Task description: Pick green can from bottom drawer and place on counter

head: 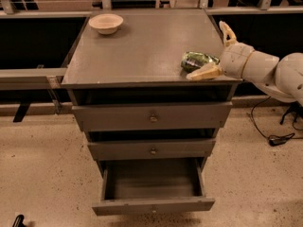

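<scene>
Nearest, the bottom drawer (pixel 154 205) stands pulled open. Above it, the green can (pixel 198 60) lies on its side on the counter (pixel 142 46), close to the near right edge. The gripper (pixel 207 51) sits just right of it, jaws spread, the near finger against the can. A bowl (pixel 106 22) rests far left. A nudge from that finger could roll the can away from the edge.

Robot lab: speckled floor (pixel 38 164), cables (pixel 272 136) (tool (pixel 206 51) at counter (pixel 142 46) edge).
</scene>
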